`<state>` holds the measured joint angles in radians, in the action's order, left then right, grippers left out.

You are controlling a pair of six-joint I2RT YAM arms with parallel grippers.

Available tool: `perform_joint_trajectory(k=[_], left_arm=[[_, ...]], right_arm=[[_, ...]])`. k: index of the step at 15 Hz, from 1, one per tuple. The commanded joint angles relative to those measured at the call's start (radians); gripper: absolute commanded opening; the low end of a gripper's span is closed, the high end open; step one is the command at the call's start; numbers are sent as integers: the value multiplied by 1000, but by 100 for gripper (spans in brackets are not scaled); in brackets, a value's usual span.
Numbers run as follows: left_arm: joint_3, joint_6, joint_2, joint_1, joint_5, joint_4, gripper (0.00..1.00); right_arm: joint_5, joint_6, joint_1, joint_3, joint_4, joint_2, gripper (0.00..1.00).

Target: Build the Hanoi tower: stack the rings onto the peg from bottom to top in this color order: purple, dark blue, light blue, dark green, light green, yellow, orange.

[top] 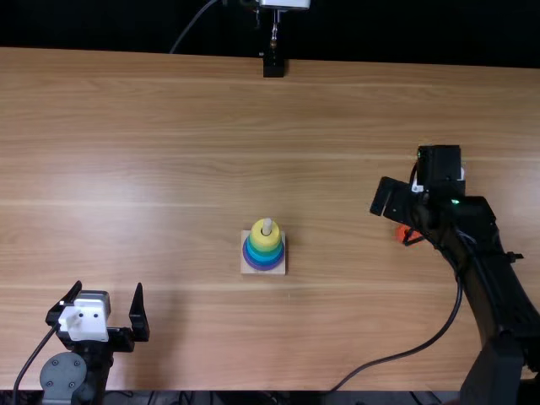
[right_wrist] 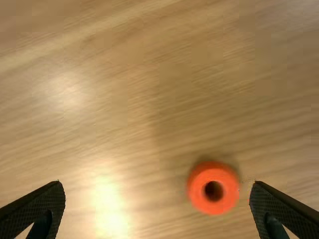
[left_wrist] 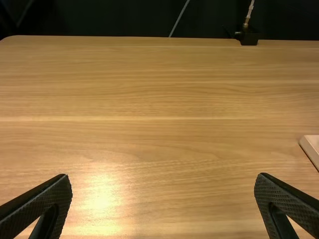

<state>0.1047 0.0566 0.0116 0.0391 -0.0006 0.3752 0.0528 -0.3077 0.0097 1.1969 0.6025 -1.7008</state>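
Observation:
In the top view my right gripper [top: 390, 199] is above the table, beside the orange ring [top: 407, 234], which the arm partly covers. The right wrist view has my right gripper [right_wrist: 157, 201] open, with the orange ring [right_wrist: 213, 188] flat on the wood, nearer one finger. Rings are stacked on the peg [top: 267, 226] of a square base [top: 246, 267]: purple lowest, blue and teal shades above, the yellow ring [top: 265, 240] uppermost. At the near left my left gripper [top: 110, 308] stands open and holds nothing; the left wrist view has my left gripper [left_wrist: 163, 204] too, with the base's corner [left_wrist: 312, 144] at one side.
The wooden table [top: 169, 152] extends around the stack. A black stand [top: 273, 66] is at the far edge. A cable [top: 405, 352] from the right arm loops over the near right part of the table.

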Motion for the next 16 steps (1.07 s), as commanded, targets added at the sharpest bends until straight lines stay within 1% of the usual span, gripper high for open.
perform_joint_trajectory(k=[1, 2, 5, 7, 9, 10, 16], left_arm=[[-105, -1, -12, -4, -9, 79, 100], [-105, -3, -12, -4, -9, 79, 100], [-105, -3, -12, -4, -9, 79, 100], [-105, -1, -12, -4, -9, 79, 100], [-105, -1, -12, -4, -9, 79, 100], [-105, -1, -12, -4, -9, 79, 100], [-105, -1, -12, -4, -9, 79, 100]], right_arm=[[10, 26, -33, -37, -3, 23, 100], [10, 26, -47, -43, -1, 20, 100], [13, 26, -54, -46, 10, 13, 100], [10, 39, -53, -48, 19, -25, 100], [6, 101, -53, -48, 43, -49, 100], [6, 113, -54, -48, 50, -53, 100], [2, 111, -63, -31, 48, -163, 100]])
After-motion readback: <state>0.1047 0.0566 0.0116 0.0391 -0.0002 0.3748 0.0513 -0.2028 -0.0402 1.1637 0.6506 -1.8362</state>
